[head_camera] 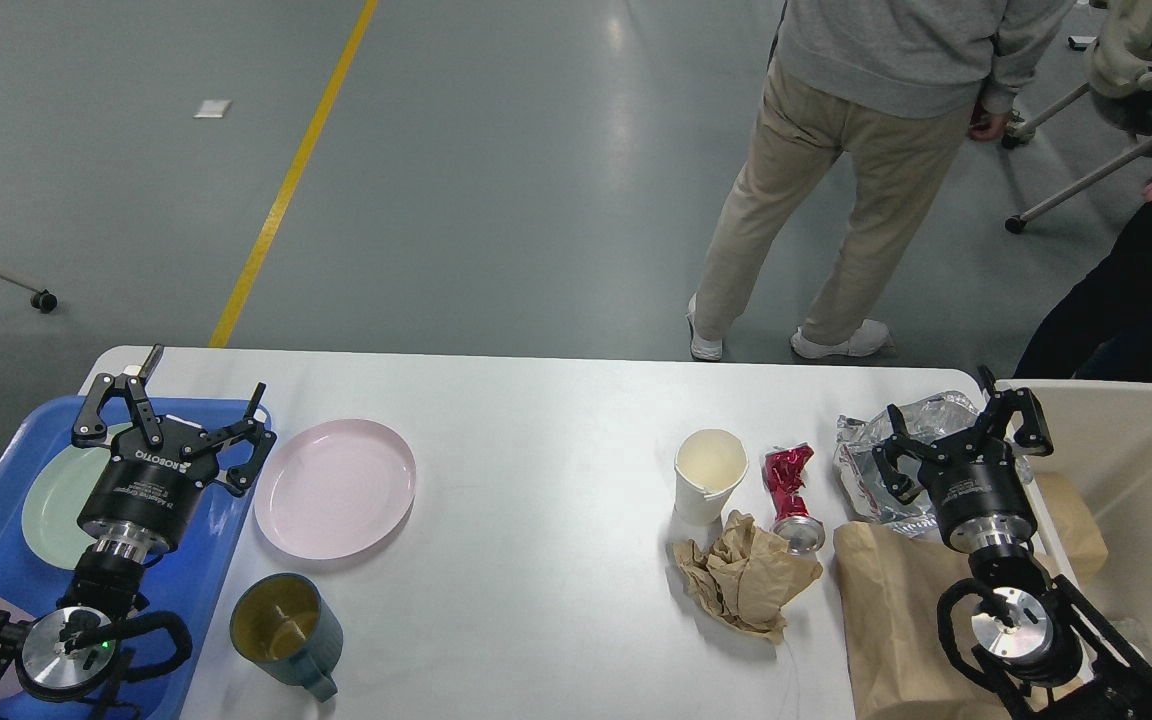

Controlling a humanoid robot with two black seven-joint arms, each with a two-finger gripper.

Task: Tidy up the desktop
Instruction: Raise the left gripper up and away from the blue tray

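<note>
1. The desktop [536,600] filled the lower half of the head view, with a blue tray [226,500] at its left edge and a cream bin [1136,450] at its right edge.
2. The left gripper [176,415] hung over the tray, fingers apart and empty, just beside a pink plate [336,488].
3. The right gripper [956,440] hovered by the bin, fingers apart, above foil [866,440] and a brown bag [886,610].
4. Near the right edge a paper cup [709,475], a crushed can [791,490] and crumpled paper [746,580] lay crowded, the can touching the paper.
5. Risk, as I judged it: a reach for one piece could knock the light cup over or drag its neighbours.
6. The mug [286,628] at the front edge might slide off if nudged.
</note>
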